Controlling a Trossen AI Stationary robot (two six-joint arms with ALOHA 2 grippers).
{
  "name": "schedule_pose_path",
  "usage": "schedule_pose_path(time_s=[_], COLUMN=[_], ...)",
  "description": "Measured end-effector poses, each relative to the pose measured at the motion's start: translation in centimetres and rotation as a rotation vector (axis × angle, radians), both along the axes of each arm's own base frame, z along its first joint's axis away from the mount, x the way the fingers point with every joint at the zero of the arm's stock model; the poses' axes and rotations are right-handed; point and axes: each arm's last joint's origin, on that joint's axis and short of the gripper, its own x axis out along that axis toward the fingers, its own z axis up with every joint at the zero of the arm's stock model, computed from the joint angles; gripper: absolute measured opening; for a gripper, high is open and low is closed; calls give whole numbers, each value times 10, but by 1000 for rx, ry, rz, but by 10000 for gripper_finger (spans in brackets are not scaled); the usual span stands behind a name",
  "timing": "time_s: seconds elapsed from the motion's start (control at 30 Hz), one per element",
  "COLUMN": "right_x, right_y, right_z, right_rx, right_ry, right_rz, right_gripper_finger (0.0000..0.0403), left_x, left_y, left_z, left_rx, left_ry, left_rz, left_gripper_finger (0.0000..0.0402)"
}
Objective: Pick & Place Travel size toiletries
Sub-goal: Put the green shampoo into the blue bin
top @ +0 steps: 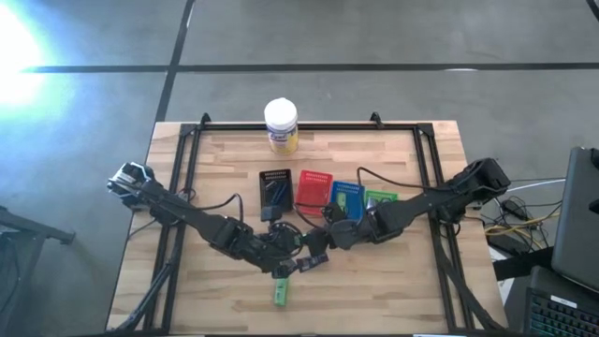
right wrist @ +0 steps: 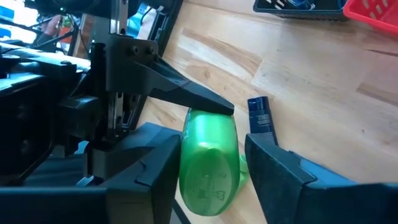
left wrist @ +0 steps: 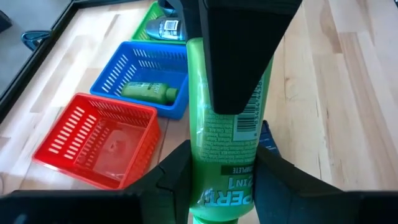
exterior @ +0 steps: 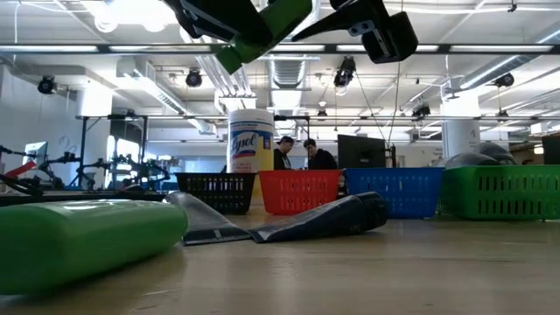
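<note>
A bright green tube (exterior: 262, 26) is up in the air between both grippers, over the table's middle front (top: 301, 266). My left gripper (left wrist: 224, 186) is shut on one end of it and my right gripper (right wrist: 211, 174) is closing on the other. A second green tube (top: 281, 293) lies on its side near the table's front edge. Dark navy flat packets (exterior: 324, 219) lie flat on the wood below the grippers. The blue basket (left wrist: 140, 62) holds another green tube (left wrist: 149, 92). The green basket (top: 379, 198) holds a grey bottle (left wrist: 165, 28). My left gripper pinches the green tube's printed end (left wrist: 217, 193) between its two fingers, one on each side. The fingers lie along the tube, which reaches forward past them. The tube is lifted clear of the table and slants. My right gripper has the tube's other, rounded end (right wrist: 208, 180) between its two fingers. One of its fingers (left wrist: 239, 74) lies flat over the tube's far half. The fingers come from the table's right side and lie along the tube.
A black basket (top: 276, 187), a red basket (top: 314, 187), the blue one and the green one stand in a row at mid-table. A white-capped yellow jar (top: 281, 124) stands at the far edge. Black frame rails (top: 187, 159) run along the table's sides.
</note>
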Motion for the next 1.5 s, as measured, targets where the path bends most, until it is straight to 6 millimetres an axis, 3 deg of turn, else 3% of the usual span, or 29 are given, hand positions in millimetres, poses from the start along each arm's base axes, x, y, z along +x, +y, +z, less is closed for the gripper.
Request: schedule_pose_path(time_s=[0.33,0.57,0.77,0.93,1.1,1.3,1.5], right_x=[0,-1,-16,-29,-54,-88,-82], right_y=[0,0,-5,-10,-17,-31,-39], right_z=[0,-1,-17,-14,5,2,-16], right_rx=[2,-14,-62,-131,-214,-317,-373], right_ry=[1,14,219,287,289,508,639], right_rz=[5,14,-6,-82,-228,-386,-421], right_gripper_finger=[97,91,87,85,82,85,85], left_x=[0,0,-7,-16,-28,-44,-53], left_y=[1,1,-2,-3,-5,-13,-22], left_z=[0,0,2,0,-6,-11,-15], left_rx=[11,13,25,-22,-16,-29,-42], left_ry=[-1,-5,18,58,136,206,252], left_rz=[4,12,21,64,106,146,120], left_gripper_finger=[156,186,221,237,237,238,237])
